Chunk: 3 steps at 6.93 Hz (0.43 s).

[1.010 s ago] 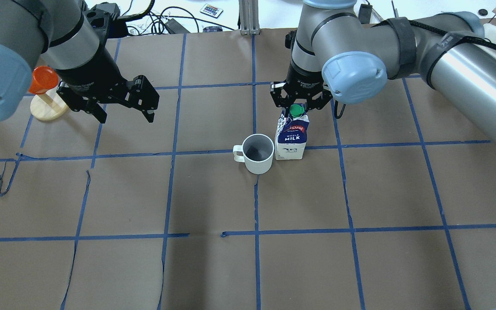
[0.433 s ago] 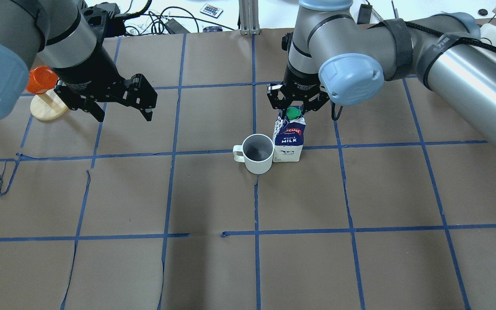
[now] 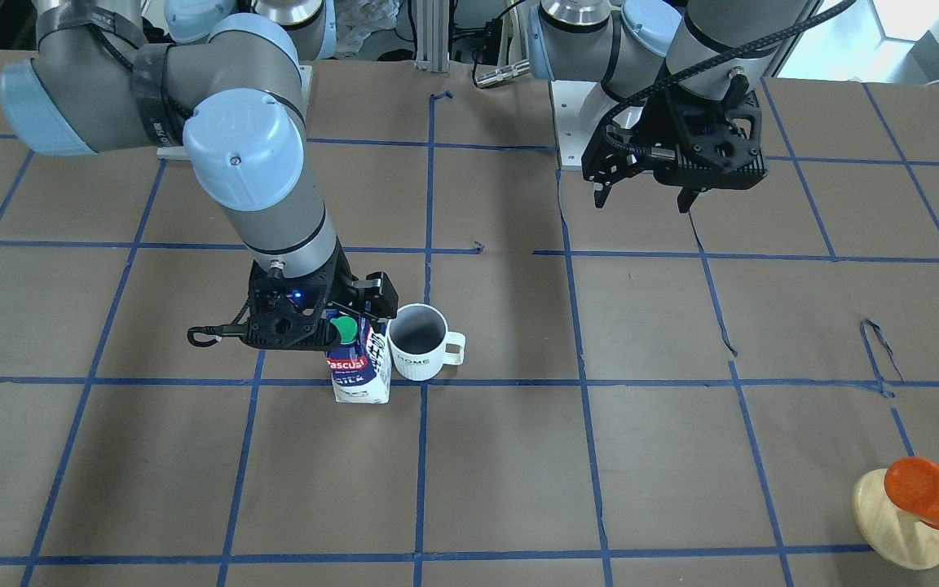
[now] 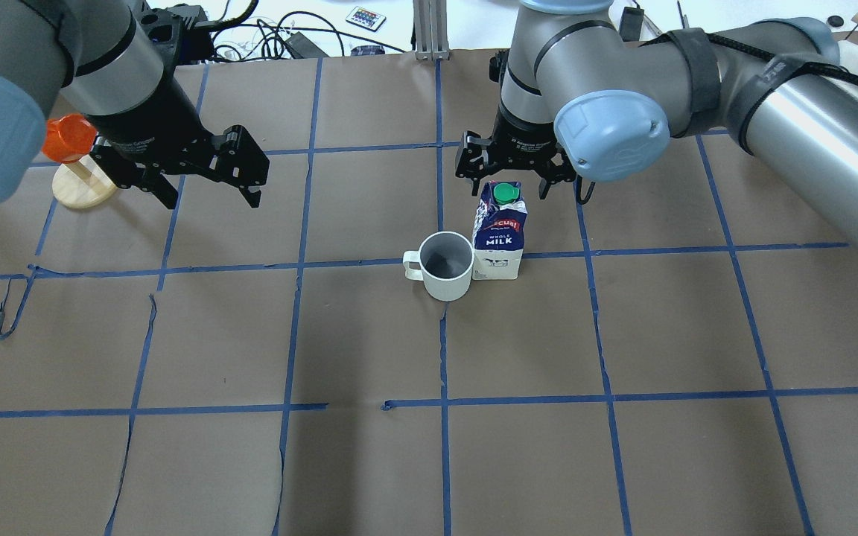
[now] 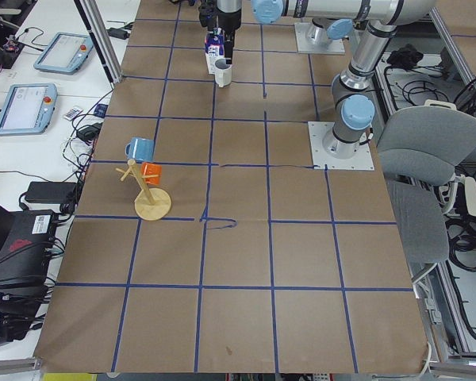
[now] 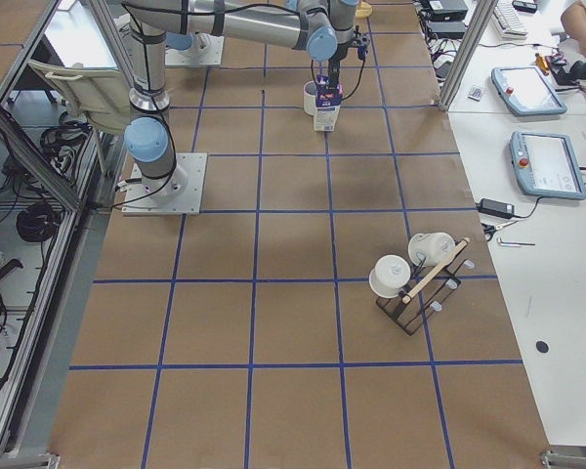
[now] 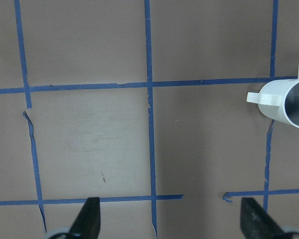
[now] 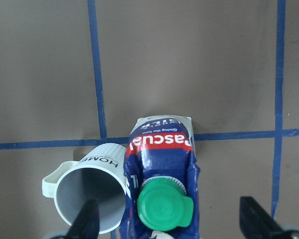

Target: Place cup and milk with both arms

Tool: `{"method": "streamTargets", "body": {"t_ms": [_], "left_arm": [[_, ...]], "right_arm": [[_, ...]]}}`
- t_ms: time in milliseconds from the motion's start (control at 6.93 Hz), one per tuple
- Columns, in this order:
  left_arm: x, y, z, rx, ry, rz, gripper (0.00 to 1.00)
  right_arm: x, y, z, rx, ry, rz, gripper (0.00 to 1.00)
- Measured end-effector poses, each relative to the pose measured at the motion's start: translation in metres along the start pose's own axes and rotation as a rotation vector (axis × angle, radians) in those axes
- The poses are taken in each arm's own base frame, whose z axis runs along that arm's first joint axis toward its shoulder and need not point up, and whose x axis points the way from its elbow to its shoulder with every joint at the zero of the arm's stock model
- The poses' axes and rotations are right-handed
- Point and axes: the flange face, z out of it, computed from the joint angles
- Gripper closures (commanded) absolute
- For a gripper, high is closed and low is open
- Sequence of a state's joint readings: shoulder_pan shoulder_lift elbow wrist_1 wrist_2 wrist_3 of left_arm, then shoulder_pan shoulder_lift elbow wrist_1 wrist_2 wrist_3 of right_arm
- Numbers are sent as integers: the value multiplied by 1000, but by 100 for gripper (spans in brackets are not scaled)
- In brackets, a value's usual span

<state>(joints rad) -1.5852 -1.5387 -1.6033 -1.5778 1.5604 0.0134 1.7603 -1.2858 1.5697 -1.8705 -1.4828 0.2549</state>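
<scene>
The white cup (image 4: 444, 264) stands on the brown table with its handle to the view's left. The blue and white milk carton (image 4: 500, 237) stands upright against its right side. My right gripper (image 4: 504, 177) is open, its fingers spread wide on either side of the carton's green cap, not touching it. The right wrist view shows the carton (image 8: 162, 164) and the cup (image 8: 89, 191) between the open fingertips (image 8: 87, 219). My left gripper (image 4: 209, 195) is open and empty, raised over the table far to the cup's left. The left wrist view shows the cup (image 7: 289, 102) at its right edge.
An orange cup on a round wooden stand (image 4: 85, 186) is at the far left behind my left gripper. It also shows in the front view (image 3: 926, 489). A rack with white cups (image 6: 410, 274) stands far off on the table. Blue tape lines cross the table.
My right gripper has opened and let go of the milk carton. The carton is still standing upright beside the cup. My left gripper drifted slightly left and back.
</scene>
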Motion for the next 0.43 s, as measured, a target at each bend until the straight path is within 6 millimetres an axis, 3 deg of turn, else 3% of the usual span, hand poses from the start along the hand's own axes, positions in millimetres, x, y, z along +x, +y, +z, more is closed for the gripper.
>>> {"method": "streamTargets", "body": {"t_ms": [144,433], "left_arm": [[0,0,0,1,0,0,0],[0,0,-1,2,-1,-1,0]], "right_arm": [[20,-3,-15,14,3,28,0],[84,-4,-55,16,17,74,0]]}}
